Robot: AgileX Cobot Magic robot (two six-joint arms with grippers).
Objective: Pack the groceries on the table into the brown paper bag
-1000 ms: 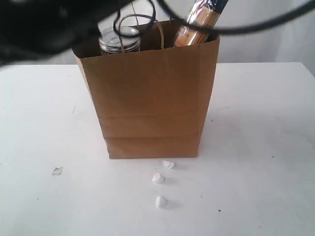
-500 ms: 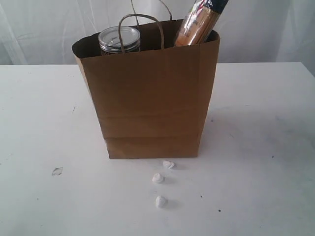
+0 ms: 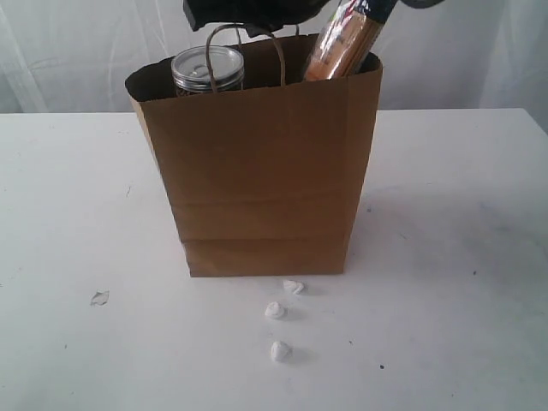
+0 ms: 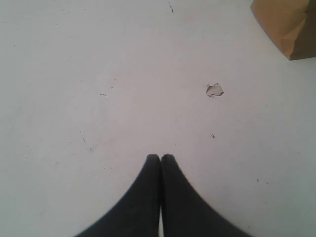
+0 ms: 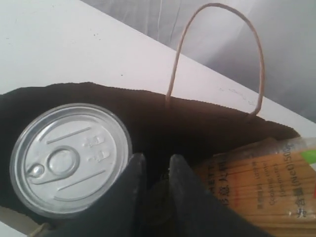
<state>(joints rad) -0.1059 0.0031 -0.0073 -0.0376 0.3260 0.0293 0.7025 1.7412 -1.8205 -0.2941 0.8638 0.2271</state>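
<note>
The brown paper bag [image 3: 265, 171] stands upright on the white table [image 3: 462, 257]. Inside it a clear jar with a silver pull-tab lid [image 3: 208, 68] sits at the left, and the long spaghetti packet [image 3: 342, 43] leans out at the right. My right gripper [image 5: 157, 159] hangs over the bag's mouth [image 5: 197, 118], between the jar lid [image 5: 69, 158] and the spaghetti packet [image 5: 261, 182]. Its jaws are a narrow gap apart; something dim and round lies below them in the dark. My left gripper [image 4: 160, 157] is shut and empty over bare table [image 4: 98, 74].
Three small white crumbs [image 3: 274, 310] lie in front of the bag. A clear plastic scrap [image 3: 100, 298] lies at the front left, also seen ahead of the left gripper as a scrap [image 4: 215, 90]. A bag corner [image 4: 291, 24] shows beyond. The bag's looped handles [image 5: 217, 49] stand up.
A dark blurred arm with cables crossed the top of the exterior view, left it, and dark arm parts are now back above the bag's mouth. Bag and contents have not moved.
</note>
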